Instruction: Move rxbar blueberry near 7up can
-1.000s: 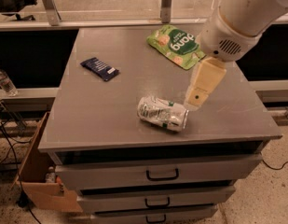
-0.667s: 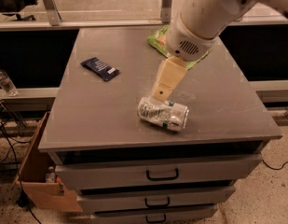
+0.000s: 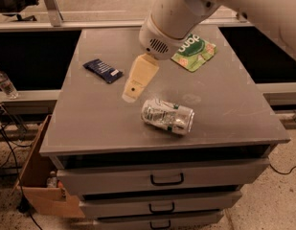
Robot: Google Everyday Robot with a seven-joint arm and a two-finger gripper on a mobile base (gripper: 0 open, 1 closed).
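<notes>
The rxbar blueberry (image 3: 103,70) is a small flat dark navy wrapper with white print, lying on the grey cabinet top (image 3: 90,123) at the left. The 7up can (image 3: 167,116) lies on its side near the front middle of the top. My gripper (image 3: 132,93) hangs from the white arm above the surface, between the bar and the can, a little to the right of the bar and up-left of the can. It holds nothing that I can see.
A green snack pouch (image 3: 194,51) lies at the back right, partly behind the arm. The cabinet has drawers with dark handles (image 3: 166,179) below. A cardboard box (image 3: 39,183) stands on the floor at the left, and a plastic bottle (image 3: 5,83) sits on a ledge at the far left.
The arm and gripper have swung left across the cabinet top, from right of the can to between the can and the bar. The can, bar and pouch have not moved.
</notes>
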